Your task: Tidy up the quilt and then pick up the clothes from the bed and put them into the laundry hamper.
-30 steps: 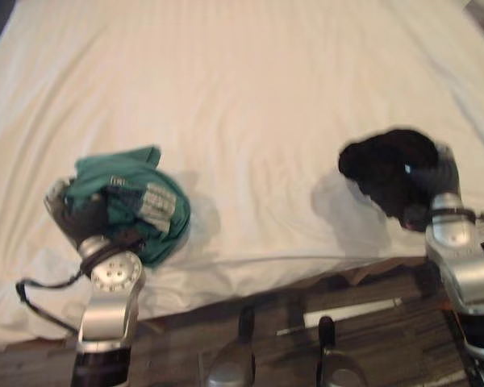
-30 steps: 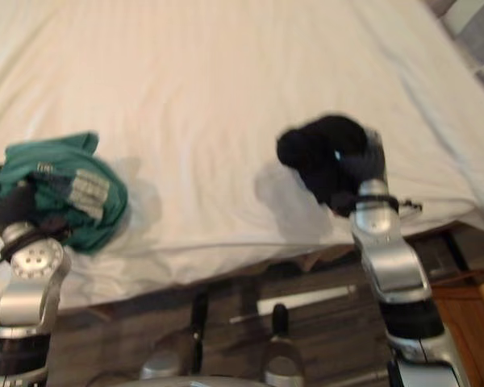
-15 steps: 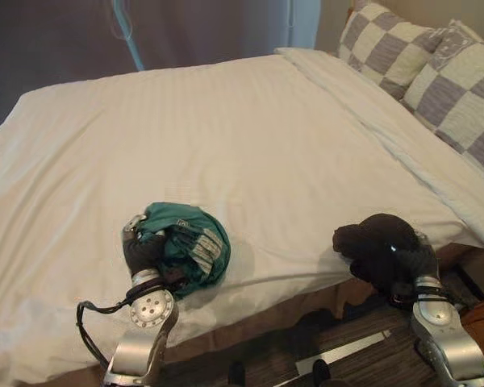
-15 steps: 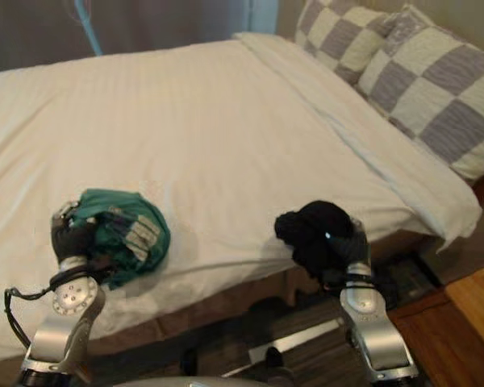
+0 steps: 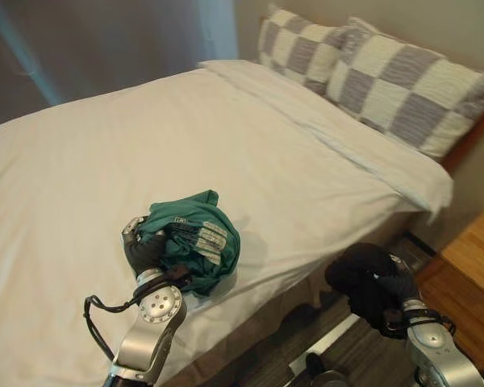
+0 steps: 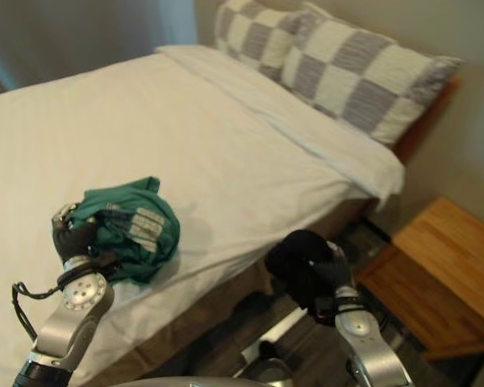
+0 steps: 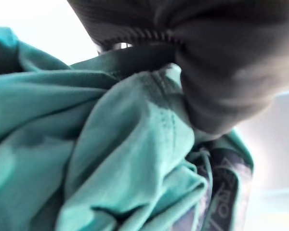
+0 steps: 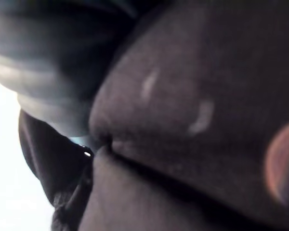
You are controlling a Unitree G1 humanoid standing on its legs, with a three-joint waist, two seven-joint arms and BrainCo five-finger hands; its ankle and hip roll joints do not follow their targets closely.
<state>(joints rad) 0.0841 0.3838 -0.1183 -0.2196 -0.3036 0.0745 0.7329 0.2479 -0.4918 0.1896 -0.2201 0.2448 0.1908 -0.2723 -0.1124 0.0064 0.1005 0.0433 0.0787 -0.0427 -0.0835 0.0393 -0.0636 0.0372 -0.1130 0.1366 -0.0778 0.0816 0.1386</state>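
With my right hand (image 5: 397,284) bunched round the black garment (image 5: 361,278) now off the bed (image 5: 226,129) and my left hand (image 5: 145,251) gripping the green shirt (image 5: 195,242), I judge the hamper comes next.

The quilt (image 5: 145,137) over the bed is plain white with faint stripes in the weave. At the far right, two pillows (image 5: 387,85) carry a grey and cream check. The bunched garment (image 5: 195,242) near the left is teal green, with a pale grey printed patch on it. The bundle of clothing (image 5: 363,278) at the near right is black. Beside the bed on the right, the nightstand (image 6: 436,266) is warm orange-brown wood. The floor (image 6: 306,347) is dark brown wood planks.
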